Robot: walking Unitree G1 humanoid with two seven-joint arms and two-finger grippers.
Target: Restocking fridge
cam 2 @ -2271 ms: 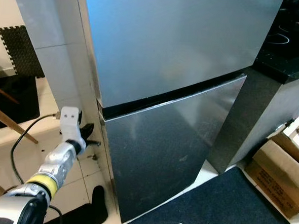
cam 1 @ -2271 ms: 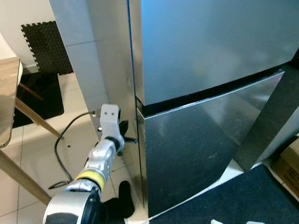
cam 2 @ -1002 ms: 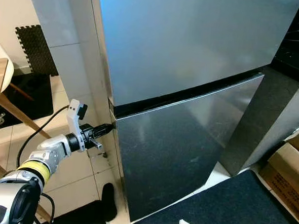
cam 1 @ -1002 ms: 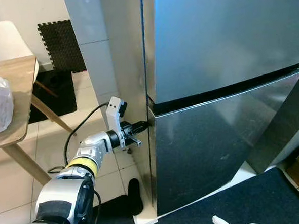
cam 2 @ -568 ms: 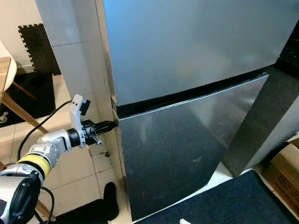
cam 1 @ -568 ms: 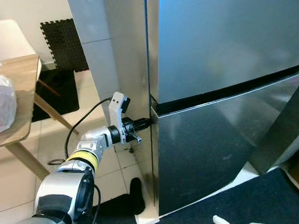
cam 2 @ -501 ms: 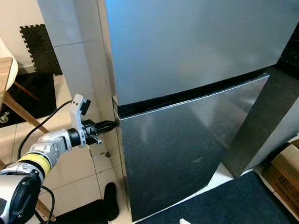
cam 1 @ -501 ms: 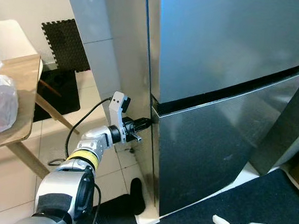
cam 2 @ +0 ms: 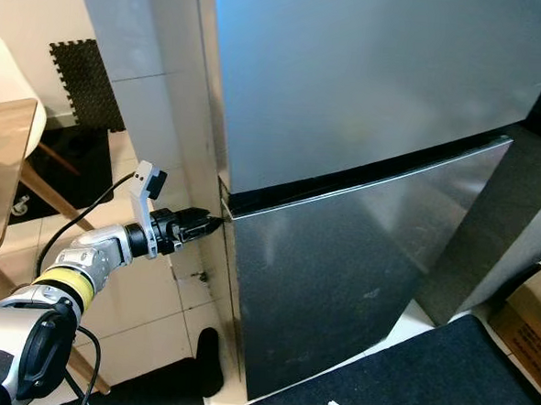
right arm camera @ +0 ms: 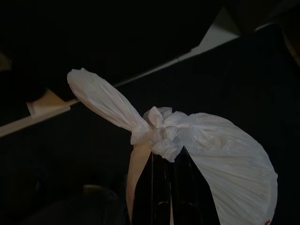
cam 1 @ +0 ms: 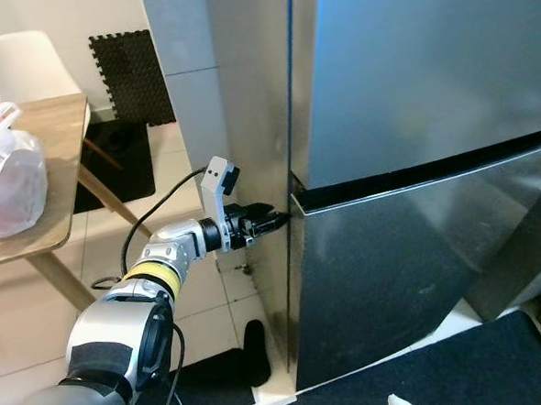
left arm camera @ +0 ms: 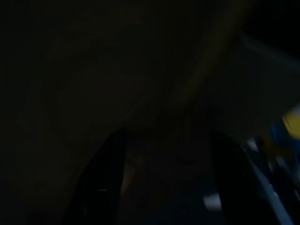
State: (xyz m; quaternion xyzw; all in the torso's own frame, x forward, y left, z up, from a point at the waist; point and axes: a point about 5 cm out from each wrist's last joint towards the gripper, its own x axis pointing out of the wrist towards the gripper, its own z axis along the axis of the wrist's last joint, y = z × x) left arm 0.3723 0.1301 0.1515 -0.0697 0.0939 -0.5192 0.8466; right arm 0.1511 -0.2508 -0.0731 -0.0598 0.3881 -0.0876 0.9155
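The left pincer [cam 1: 271,223] has reached the fridge [cam 1: 422,129] door seam, grip unclear; right pincer [right arm camera: 165,164] clamps 1 white bag [right arm camera: 211,140].

I read both eye views as evenly lit and sharp, without motion blur. Ahead of the left gripper [cam 1: 271,221], the fridge [cam 1: 422,129] shows soft, diffuse sheen on its steel doors; verticals lean toward the frame edges. The left wrist view is almost black and unfocused. The right wrist view is dark, except the brightly lit white bag [right arm camera: 201,140] just beyond the fingertips.
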